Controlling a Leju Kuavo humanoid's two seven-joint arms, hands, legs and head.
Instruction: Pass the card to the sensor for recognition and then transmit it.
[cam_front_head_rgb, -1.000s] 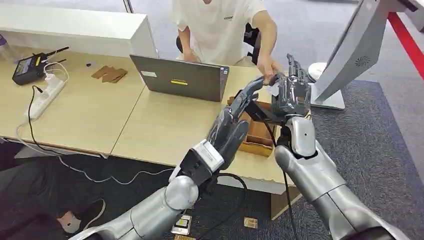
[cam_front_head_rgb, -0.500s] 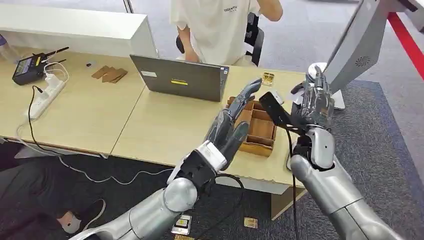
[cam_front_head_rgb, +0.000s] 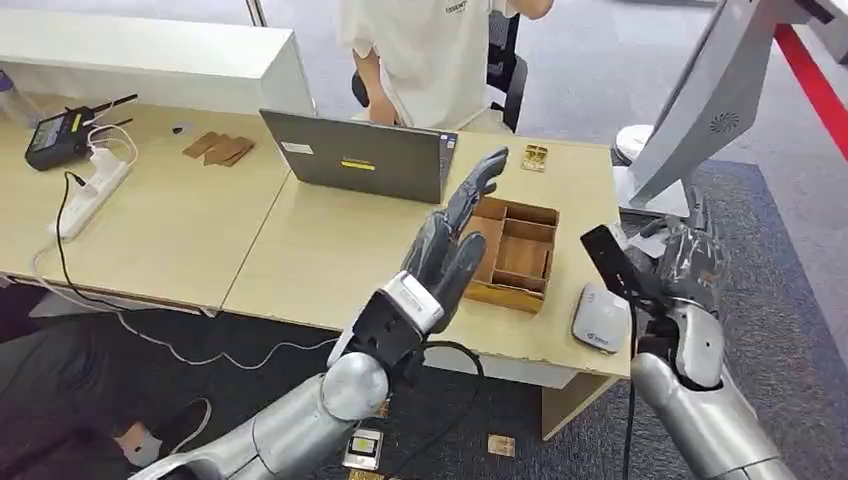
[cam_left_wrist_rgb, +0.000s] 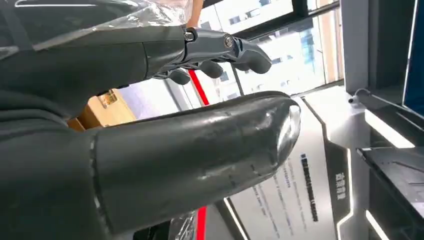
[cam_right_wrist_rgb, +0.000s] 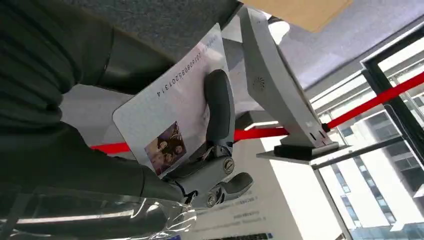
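Observation:
My right hand (cam_front_head_rgb: 690, 262) is off the table's right end, just past the grey sensor pad (cam_front_head_rgb: 598, 320) near the front right corner. It holds a white card (cam_right_wrist_rgb: 170, 117) with a small photo and a printed number; a dark finger (cam_right_wrist_rgb: 217, 107) presses across its face. My left hand (cam_front_head_rgb: 450, 250) is raised over the table's front edge beside the wooden box, fingers apart and nothing in it. In the left wrist view its thumb (cam_left_wrist_rgb: 200, 155) and fingers (cam_left_wrist_rgb: 220, 47) are spread.
A wooden divided box (cam_front_head_rgb: 520, 250) sits on the table left of the sensor, a laptop (cam_front_head_rgb: 360, 155) behind it. A person (cam_front_head_rgb: 440, 50) in white stands beyond the table. A white kiosk stand (cam_front_head_rgb: 700, 100) rises at right. Cards lie on the floor (cam_front_head_rgb: 362, 448).
My right hand, with the card, moved from near the person's hand at the table's far side to the right and toward me. The person's hand drew back. The left hand barely moved.

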